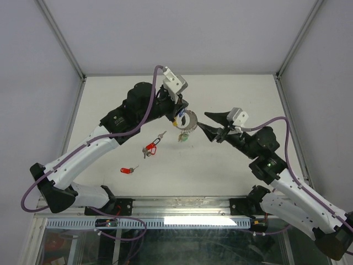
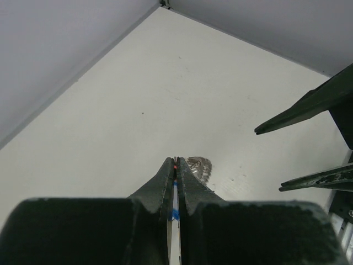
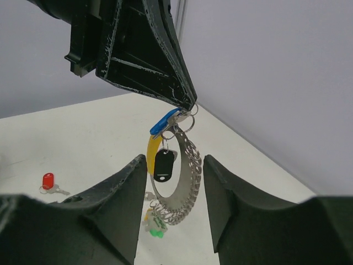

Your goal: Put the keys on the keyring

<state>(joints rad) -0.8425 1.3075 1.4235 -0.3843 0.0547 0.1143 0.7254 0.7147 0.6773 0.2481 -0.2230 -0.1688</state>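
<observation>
I'm watching the left gripper (image 2: 175, 164) holding its fingers pressed fully together, with a blue tag (image 3: 164, 122) caught between them. The keyring (image 3: 189, 175) is dangling from that same pinch point. It is a large silver loop whose outer edge looks like chain links, and it is hanging free above the middle of the table (image 1: 231, 94), a little toward the far edge. I cannot tell whether the fingers are also biting the small wire rings just beside the blue tag.

A yellow tag (image 3: 149, 153) and a black tag (image 3: 164, 164) are hanging inside the loop. A green tag (image 3: 156, 227) is swinging at its bottom.

The right gripper (image 1: 202, 120) is pointing at the loop from the right-edge side with its jaws standing apart and holding nothing. The loop is hanging just beyond its tips, and I'm seeing no contact.

Loose keys are lying on the table nearer the left edge. A red-tagged bunch (image 1: 149, 148) is sitting close to the middle with a bare silver key (image 1: 161, 134) just beside it. A single red-tagged key (image 1: 127, 170) is lying closer to the near edge.
</observation>
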